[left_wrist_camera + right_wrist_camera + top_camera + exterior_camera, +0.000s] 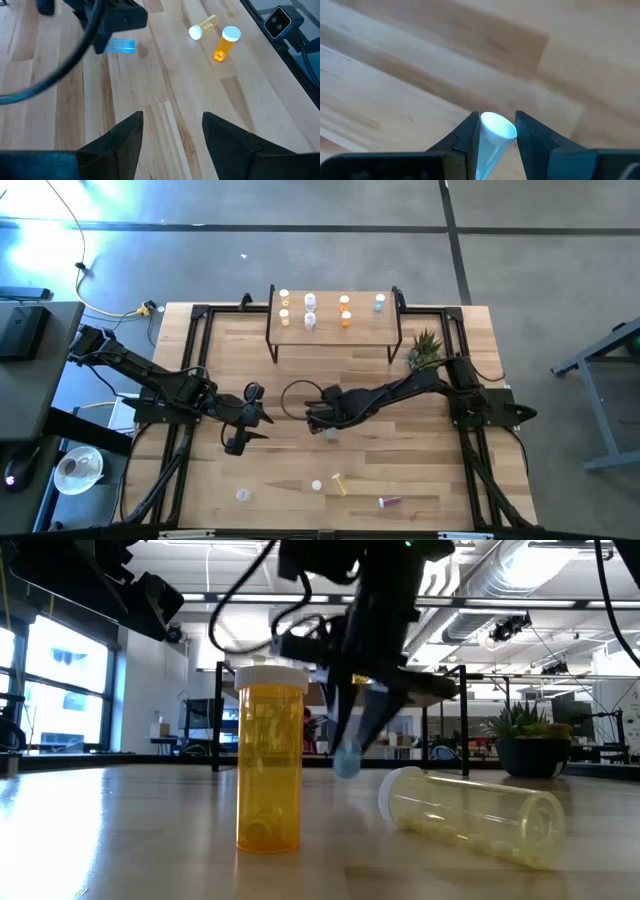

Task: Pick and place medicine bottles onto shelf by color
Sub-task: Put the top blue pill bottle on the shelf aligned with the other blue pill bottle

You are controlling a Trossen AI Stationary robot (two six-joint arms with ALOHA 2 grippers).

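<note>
My right gripper (496, 131) is near the table's middle (326, 426), shut on a small blue medicine bottle (120, 46) that hangs under it in the low view (349, 752). My left gripper (172, 135) waits open over bare wood at the table's left (240, 438). The shelf (335, 332) stands at the far edge with several bottles upright on its top. Toward the near edge, an orange bottle (270, 770) stands on its base, and beside it a pale yellow bottle (470, 812) lies on its side. My right gripper pinches the blue bottle between its two fingers, on the body just behind the white cap (497, 127). The fingers come steeply from above. The bottle lies roughly along them, its base end poking out past the fingertips. It sits tilted and looks just clear of the table.
A potted green plant (425, 348) stands right of the shelf. Near the front edge lie a clear bottle (243, 495) and a pinkish one (390, 501). A black frame (200, 310) runs around the tabletop. Bare wood lies between the shelf and the grippers.
</note>
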